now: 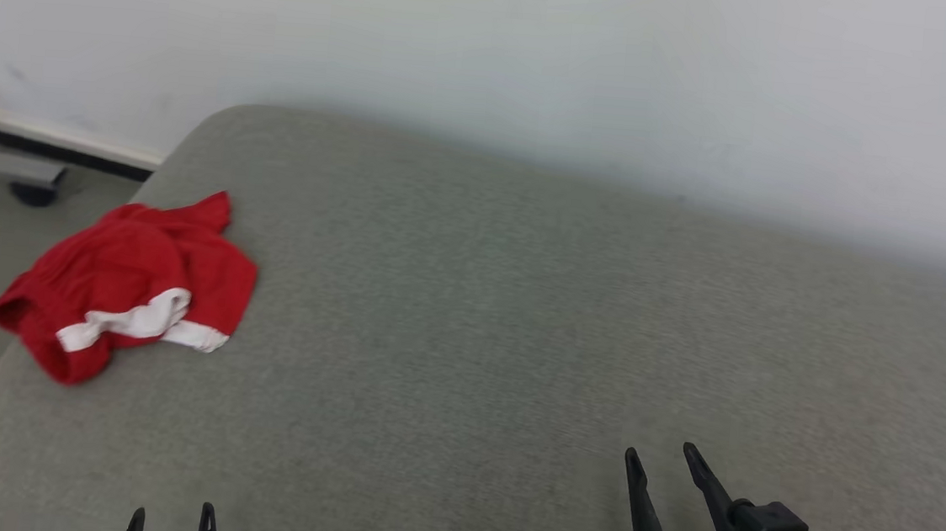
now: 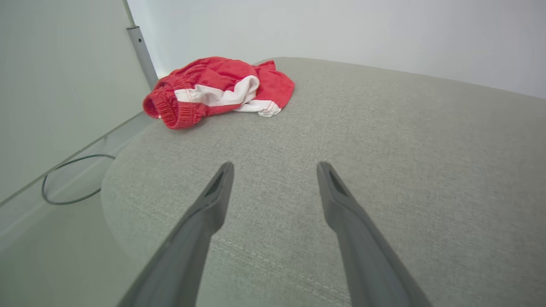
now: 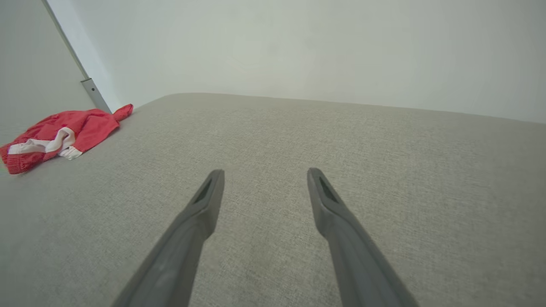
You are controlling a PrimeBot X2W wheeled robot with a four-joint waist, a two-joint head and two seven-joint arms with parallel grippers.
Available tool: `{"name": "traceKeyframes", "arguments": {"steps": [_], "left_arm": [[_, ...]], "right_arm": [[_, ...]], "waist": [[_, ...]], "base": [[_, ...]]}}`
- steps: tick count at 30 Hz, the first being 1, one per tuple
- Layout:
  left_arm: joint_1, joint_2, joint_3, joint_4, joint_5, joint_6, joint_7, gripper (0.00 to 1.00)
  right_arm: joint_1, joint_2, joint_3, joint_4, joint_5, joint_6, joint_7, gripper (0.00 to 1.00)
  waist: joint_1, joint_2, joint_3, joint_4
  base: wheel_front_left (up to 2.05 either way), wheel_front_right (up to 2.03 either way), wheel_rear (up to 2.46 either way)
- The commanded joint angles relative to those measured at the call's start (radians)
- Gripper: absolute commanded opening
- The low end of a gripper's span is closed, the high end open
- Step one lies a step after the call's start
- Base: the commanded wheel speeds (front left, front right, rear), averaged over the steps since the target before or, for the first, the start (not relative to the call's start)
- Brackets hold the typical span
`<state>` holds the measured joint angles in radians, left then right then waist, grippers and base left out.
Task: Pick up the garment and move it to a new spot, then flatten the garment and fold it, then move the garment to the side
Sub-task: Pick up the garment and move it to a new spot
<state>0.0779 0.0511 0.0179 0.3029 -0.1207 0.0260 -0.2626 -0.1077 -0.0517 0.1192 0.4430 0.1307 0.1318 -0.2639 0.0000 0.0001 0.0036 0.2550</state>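
While both pairs of fingers stand spread wide with nothing between them, the left gripper (image 2: 275, 168) and right gripper (image 3: 264, 172) hang over the grey cushion (image 1: 477, 316). The crumpled red garment (image 1: 130, 281) lies at its left edge, well apart from both. A cable (image 2: 72, 181) loops on the floor.

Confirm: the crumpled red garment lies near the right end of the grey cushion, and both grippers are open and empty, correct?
Not quite. The head view shows the red garment near the left end of the grey cushion, not the right. The left gripper and right gripper are indeed open and empty.
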Motion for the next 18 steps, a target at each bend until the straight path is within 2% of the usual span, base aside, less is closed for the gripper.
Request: {"name": "traceKeyframes", "arguments": {"steps": [1, 11, 18], "left_arm": [[0.006, -0.001, 0.004, 0.002, -0.001, -0.004, -0.003, 1.0], [0.029, -0.001, 0.051, 0.001, 0.0, -0.001, -0.003, 1.0], [0.045, -0.001, 0.069, 0.0, -0.007, -0.005, -0.003, 1.0]], "right_arm": [[-0.014, 0.002, 0.008, 0.002, 0.004, -0.003, 0.0, 1.0], [-0.013, 0.001, 0.064, 0.009, 0.011, -0.003, 0.0, 1.0], [-0.018, 0.001, 0.078, 0.012, 0.012, -0.003, 0.0, 1.0]], "waist": [[0.0, -0.0001, 0.012, 0.11], [0.0, -0.0001, 0.011, 0.235], [0.0, -0.0001, 0.012, 0.251]], "base": [[0.0, 0.0, 0.0], [0.0, 0.0, 0.0], [0.0, 0.0, 0.0]]}}
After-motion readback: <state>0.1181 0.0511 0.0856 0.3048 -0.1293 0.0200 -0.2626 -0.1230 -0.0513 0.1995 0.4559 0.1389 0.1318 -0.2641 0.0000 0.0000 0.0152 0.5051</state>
